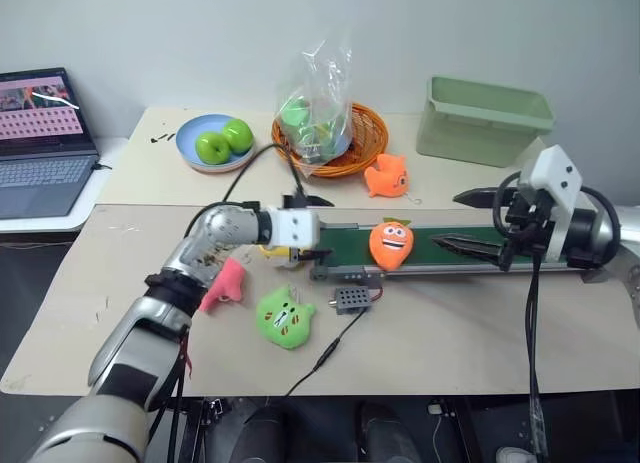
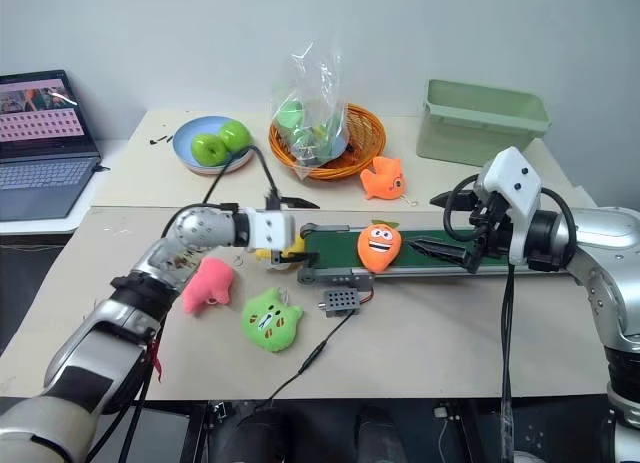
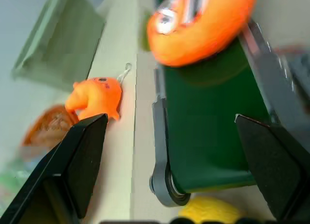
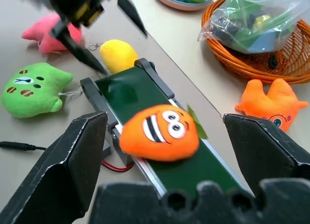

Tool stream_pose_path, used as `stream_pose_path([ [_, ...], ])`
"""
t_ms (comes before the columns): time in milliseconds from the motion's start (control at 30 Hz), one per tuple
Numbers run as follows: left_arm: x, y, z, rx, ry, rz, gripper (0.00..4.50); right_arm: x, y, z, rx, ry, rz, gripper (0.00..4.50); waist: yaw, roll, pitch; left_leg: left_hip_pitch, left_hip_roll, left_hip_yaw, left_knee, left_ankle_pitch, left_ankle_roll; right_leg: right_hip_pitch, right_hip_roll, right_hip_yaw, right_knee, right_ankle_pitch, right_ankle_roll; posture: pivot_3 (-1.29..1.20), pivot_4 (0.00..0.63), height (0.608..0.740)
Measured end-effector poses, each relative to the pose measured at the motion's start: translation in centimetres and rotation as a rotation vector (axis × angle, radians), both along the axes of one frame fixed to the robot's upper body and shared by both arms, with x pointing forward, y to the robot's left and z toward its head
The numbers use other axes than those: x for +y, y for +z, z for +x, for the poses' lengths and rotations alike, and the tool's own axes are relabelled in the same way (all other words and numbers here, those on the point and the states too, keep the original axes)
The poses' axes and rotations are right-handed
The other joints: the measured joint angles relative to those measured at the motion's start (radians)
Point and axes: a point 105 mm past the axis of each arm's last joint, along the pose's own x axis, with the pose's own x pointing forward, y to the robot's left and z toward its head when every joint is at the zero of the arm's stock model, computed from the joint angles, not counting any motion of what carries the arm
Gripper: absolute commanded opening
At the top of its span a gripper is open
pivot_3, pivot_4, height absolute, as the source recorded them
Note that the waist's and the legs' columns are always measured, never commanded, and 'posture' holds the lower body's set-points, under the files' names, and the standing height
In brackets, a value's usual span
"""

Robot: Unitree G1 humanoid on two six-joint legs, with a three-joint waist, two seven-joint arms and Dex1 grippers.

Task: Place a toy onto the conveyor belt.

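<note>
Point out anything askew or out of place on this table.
Nothing looks wrong. The orange carrot-shaped plush toy sits on the dark green conveyor belt, tipped slightly. The other plush toys lie loose on the table, none damaged.

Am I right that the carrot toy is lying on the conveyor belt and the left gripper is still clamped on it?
Half right. The carrot toy does lie on the conveyor belt, but the left gripper is open and apart from it, at the belt's end, as the right eye view shows.
</note>
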Motion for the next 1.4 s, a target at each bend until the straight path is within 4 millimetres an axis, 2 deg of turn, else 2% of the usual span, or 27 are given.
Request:
stream_pose_path([
  [200,2.0,2.6,-2.5,0.298,0.060,-0.213,4.48,0.0,-0.2,0.1,0.012,0.015,0.000,4.50,-0.005,0.000,0.000,0.000,0.000,-0.001,0.004,0.000,0.001,0.001,0.001,0.000,0.000,0.000,0.000,0.00,0.150,0.740],
  [367,4.8,2.6,-3.9,0.401,0.142,-0.233,4.48,0.3,0.6,0.3,-0.007,0.048,0.002,4.50,-0.010,0.000,0.000,0.002,0.001,0.000,0.006,-0.001,0.001,0.001,0.001,0.001,0.000,0.000,0.000,0.00,0.150,0.740],
  [567,7.4,2.5,-4.3,0.407,0.283,-0.276,4.48,0.8,1.6,0.4,-0.025,0.099,0.014,4.50,-0.003,0.001,0.000,0.001,0.000,0.000,0.006,-0.001,0.001,0.001,0.001,0.001,-0.001,0.000,0.000,0.00,0.150,0.740],
  [667,7.5,2.6,-4.6,0.391,0.311,-0.290,4.48,1.5,2.0,0.3,-0.026,0.143,0.042,4.50,-0.001,0.001,0.000,0.001,0.000,-0.001,0.006,-0.001,0.001,0.001,0.001,0.001,-0.001,0.000,0.000,0.00,0.150,0.740],
  [800,7.6,4.0,-5.0,0.353,0.332,-0.342,4.48,2.1,1.3,0.6,0.014,0.183,0.066,4.50,-0.003,0.001,0.000,0.001,0.000,0.000,0.007,-0.001,0.001,0.001,0.001,0.001,-0.001,0.000,0.000,0.00,0.150,0.740],
  [1400,7.7,5.7,-4.7,0.307,0.388,-0.404,4.48,2.8,1.5,1.6,0.010,0.228,0.075,4.50,-0.004,0.001,0.000,0.001,0.000,0.000,0.006,-0.001,0.001,0.001,0.001,0.001,-0.001,0.000,0.000,0.00,0.150,0.740],
])
